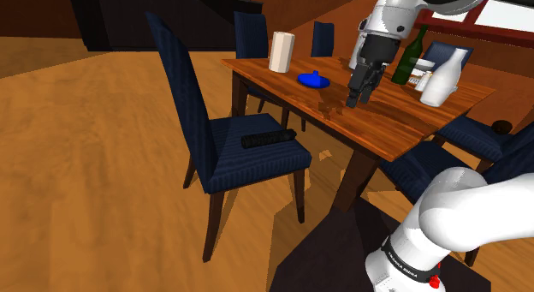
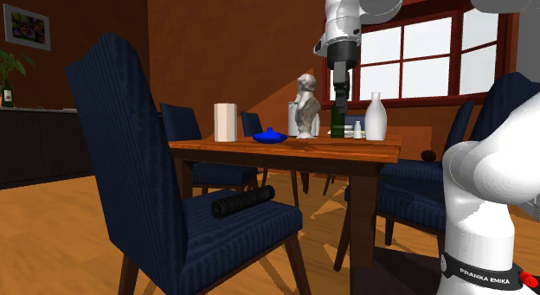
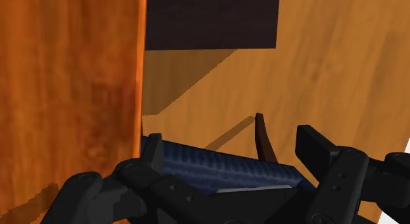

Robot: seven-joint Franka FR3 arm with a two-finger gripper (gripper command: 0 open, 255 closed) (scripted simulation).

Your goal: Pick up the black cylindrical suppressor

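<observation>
Black suppressor [image 1: 268,138] low on a chair seat, released gripper [image 1: 357,97] high over the table.

Reading the shoulder view left to right: first the tall back of the blue chair [image 1: 175,72], then the suppressor flat on the cushion near its far edge, long axis roughly along the picture's width, touching nothing but the seat. Next the edge of the wooden table [image 1: 287,83], and last the gripper above the tabletop, near a blue dish [image 1: 314,79], fingers spread and empty. Likely calls for travel toward that view's left, clearing the table edge before dropping to the seat, jaws turned across the cylinder. Open room above the cushion, with the chair back and table edge as the nearest hazards.
</observation>
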